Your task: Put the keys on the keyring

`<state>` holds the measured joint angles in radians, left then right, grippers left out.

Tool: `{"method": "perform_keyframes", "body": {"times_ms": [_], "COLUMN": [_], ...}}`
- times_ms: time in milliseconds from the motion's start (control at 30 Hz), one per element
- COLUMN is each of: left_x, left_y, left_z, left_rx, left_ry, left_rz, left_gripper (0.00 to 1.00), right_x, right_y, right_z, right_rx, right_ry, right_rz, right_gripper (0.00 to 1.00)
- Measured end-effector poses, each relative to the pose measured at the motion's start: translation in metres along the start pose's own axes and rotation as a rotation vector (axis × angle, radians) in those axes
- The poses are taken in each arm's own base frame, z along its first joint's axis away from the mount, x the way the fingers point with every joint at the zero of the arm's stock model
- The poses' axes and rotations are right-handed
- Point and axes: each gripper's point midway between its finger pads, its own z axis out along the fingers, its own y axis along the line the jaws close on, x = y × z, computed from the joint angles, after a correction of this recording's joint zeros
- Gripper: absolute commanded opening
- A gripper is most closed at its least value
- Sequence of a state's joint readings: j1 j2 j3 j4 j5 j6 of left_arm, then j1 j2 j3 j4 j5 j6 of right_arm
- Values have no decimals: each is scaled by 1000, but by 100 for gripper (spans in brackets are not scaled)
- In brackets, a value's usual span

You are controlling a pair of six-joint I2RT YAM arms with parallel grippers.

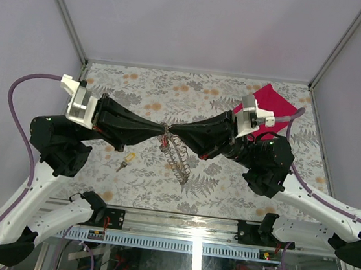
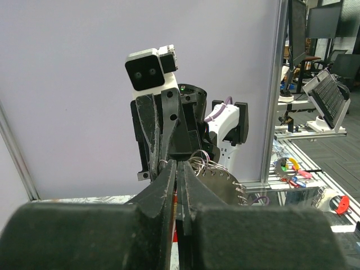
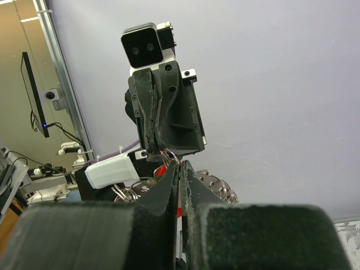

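Observation:
My left gripper (image 1: 162, 129) and right gripper (image 1: 172, 131) meet tip to tip above the middle of the table, both shut. Thin wire loops of the keyring (image 3: 174, 157) run between the two pairs of tips. A bunch of rings on a metal plate (image 1: 179, 159) hangs below them. The red key (image 3: 161, 169) dangles just under the junction and shows as a red strip through the left jaws' gap (image 2: 175, 216). The yellow key (image 1: 125, 162) lies loose on the table, below the left gripper. In the left wrist view the left gripper (image 2: 180, 167) faces the right one's fingers (image 2: 160, 135).
A red cloth (image 1: 272, 101) lies at the back right of the flowered table (image 1: 152, 96), behind the right wrist. White walls stand along the left, back and right sides. The arm bases and a metal rail (image 1: 175, 239) line the near edge.

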<state>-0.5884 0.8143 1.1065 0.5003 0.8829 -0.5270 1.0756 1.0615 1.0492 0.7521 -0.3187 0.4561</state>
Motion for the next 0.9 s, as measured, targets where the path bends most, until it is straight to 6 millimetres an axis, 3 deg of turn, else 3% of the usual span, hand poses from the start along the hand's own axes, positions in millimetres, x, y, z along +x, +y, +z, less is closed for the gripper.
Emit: {"method": "perform_keyframes", "body": {"times_ms": [200, 400, 600, 733, 900], "left_x": [1, 5, 3, -1, -2], "left_y": [1, 2, -4, -7, 4], "left_z": [0, -1, -5, -6, -6], "left_rx": [-4, -10, -11, -15, -72], "left_ry": [5, 19, 24, 12, 0], "left_rz": [3, 2, 7, 24, 9], "left_gripper": [0, 13, 16, 26, 39], "right_x": [0, 2, -4, -4, -5], "right_y": [-3, -7, -13, -13, -12], "right_z": [0, -2, -4, -6, -9], "right_rx": [17, 37, 71, 71, 65], "right_ry": [-1, -4, -24, -26, -22], "right_rz": [2, 0, -25, -53, -110], "right_gripper": [0, 0, 0, 0, 0]}}
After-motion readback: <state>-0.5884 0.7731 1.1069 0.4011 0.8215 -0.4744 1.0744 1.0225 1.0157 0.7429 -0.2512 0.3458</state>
